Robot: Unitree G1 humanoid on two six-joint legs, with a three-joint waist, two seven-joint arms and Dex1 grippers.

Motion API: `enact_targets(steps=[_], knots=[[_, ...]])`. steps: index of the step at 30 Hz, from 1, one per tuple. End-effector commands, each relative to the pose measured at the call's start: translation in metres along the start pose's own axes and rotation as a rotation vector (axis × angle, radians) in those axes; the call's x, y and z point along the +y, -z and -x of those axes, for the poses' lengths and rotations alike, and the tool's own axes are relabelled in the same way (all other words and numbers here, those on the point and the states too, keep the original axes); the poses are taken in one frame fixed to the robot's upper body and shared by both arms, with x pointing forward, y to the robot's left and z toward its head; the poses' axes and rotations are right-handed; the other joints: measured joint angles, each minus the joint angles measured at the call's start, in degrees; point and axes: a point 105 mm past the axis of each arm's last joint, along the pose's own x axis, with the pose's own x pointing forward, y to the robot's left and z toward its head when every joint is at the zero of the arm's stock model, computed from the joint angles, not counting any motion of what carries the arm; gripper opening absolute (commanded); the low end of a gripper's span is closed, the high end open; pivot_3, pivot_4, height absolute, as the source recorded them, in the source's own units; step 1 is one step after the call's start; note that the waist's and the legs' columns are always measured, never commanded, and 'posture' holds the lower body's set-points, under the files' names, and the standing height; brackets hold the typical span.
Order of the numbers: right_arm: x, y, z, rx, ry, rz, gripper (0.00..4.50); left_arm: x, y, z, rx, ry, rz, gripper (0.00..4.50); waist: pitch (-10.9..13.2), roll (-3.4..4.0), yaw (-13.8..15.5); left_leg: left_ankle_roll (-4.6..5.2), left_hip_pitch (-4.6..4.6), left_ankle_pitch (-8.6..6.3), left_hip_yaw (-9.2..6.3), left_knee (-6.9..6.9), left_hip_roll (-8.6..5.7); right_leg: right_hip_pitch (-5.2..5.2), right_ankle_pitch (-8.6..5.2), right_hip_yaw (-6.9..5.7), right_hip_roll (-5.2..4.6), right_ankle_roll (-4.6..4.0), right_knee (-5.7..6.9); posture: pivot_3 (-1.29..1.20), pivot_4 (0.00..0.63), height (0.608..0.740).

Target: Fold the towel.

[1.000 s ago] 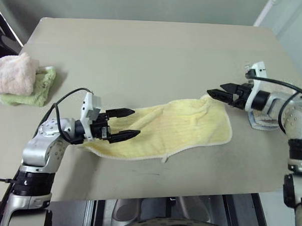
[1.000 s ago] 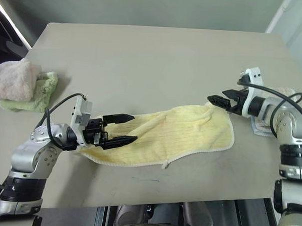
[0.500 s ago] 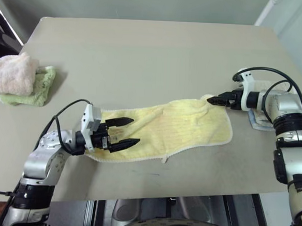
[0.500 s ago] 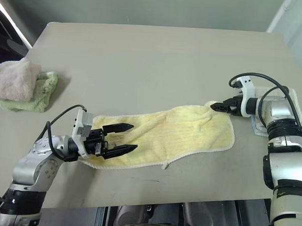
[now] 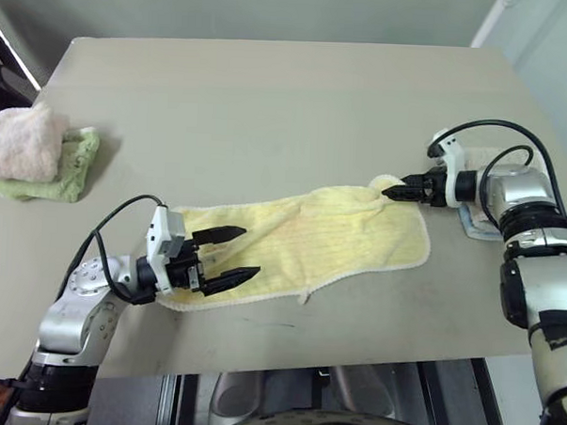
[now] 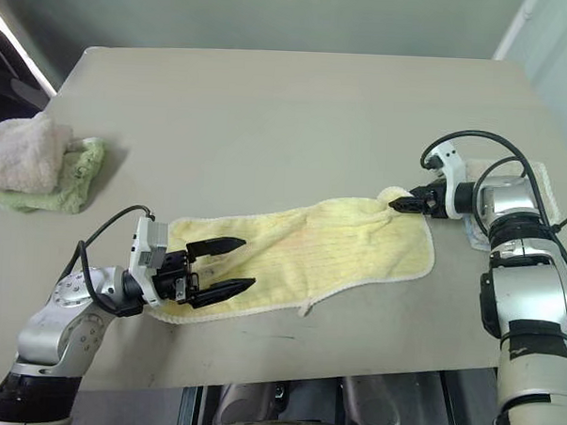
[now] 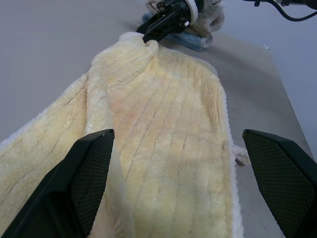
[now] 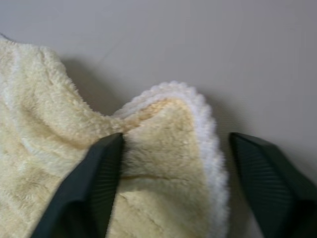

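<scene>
**Right claw closing on the raised far corner**

Your right gripper (image 6: 397, 205) has dropped from above the table onto the towel (image 6: 310, 256), its jaws narrowing around the humped far-right corner; no firm hold is confirmed yet. Your left gripper (image 5: 233, 255) has sunk slightly, jaws wide and empty over the near-left end. The towel lies stretched across the table (image 5: 269, 108): pale yellow terry, ribbed, whitish hem. I judge this the start of the fold.
</scene>
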Motion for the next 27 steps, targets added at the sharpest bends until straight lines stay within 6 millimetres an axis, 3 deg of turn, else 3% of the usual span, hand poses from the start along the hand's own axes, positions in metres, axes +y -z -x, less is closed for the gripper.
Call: enact_targets(steps=[1, 7, 8, 21, 23, 25, 27], knots=[[0.002, -0.010, 0.003, -0.020, -0.015, 0.022, 2.26, -0.003, -0.008, 0.000, -0.020, 0.001, -0.048, 4.50, 0.00, 0.00, -0.01, -0.02, 0.00, 0.01, -0.02, 0.00, 0.00, 0.00, 0.00, -0.01, 0.00, -0.01, 0.01, 0.00, 0.150, 0.703], [0.002, -0.010, 0.003, -0.019, -0.016, 0.022, 0.16, -0.003, -0.008, 0.000, -0.020, 0.001, -0.048, 4.50, 0.00, 0.01, -0.06, -0.09, -0.02, 0.05, -0.01, 0.00, 0.00, 0.00, 0.00, -0.01, -0.02, -0.01, -0.01, 0.00, 0.150, 0.703], [0.002, -0.010, 0.003, -0.019, -0.017, 0.022, 0.05, -0.003, -0.008, 0.000, -0.020, 0.001, -0.048, 4.50, 0.01, 0.01, -0.07, -0.09, -0.02, 0.05, 0.00, 0.00, 0.00, 0.00, 0.00, -0.01, -0.02, -0.01, -0.01, 0.00, 0.150, 0.703], [0.002, -0.010, 0.002, -0.019, -0.017, 0.022, 0.05, -0.003, -0.008, 0.000, -0.020, 0.001, -0.048, 4.50, 0.01, 0.01, -0.08, -0.10, -0.03, 0.06, 0.00, 0.00, 0.00, 0.00, 0.01, -0.01, -0.02, -0.01, 0.00, 0.00, 0.150, 0.703], [0.003, -0.026, -0.003, -0.065, 0.006, 0.057, 0.05, -0.004, -0.012, 0.001, -0.028, -0.019, -0.061, 4.50, 0.03, 0.04, -0.12, -0.10, -0.03, 0.06, 0.00, 0.00, 0.00, -0.01, 0.01, -0.01, -0.02, -0.01, 0.00, 0.00, 0.150, 0.703], [0.018, -0.074, 0.030, -0.246, -0.049, 0.220, 0.05, 0.021, -0.033, -0.006, -0.118, -0.094, -0.118, 4.50, 0.12, 0.18, -0.13, -0.10, -0.03, 0.06, 0.02, 0.00, 0.00, -0.03, 0.02, 0.01, -0.02, -0.03, 0.00, 0.00, 0.150, 0.703], [0.037, -0.091, 0.054, -0.326, -0.087, 0.313, 0.05, 0.038, -0.045, -0.012, -0.173, -0.133, -0.153, 4.50, 0.20, 0.33, 0.74, -0.16, -0.23, 0.30, 0.01, 0.01, -0.01, -0.13, 0.07, -0.05, -0.06, -0.01, 0.03, 0.00, 0.150, 0.703]])
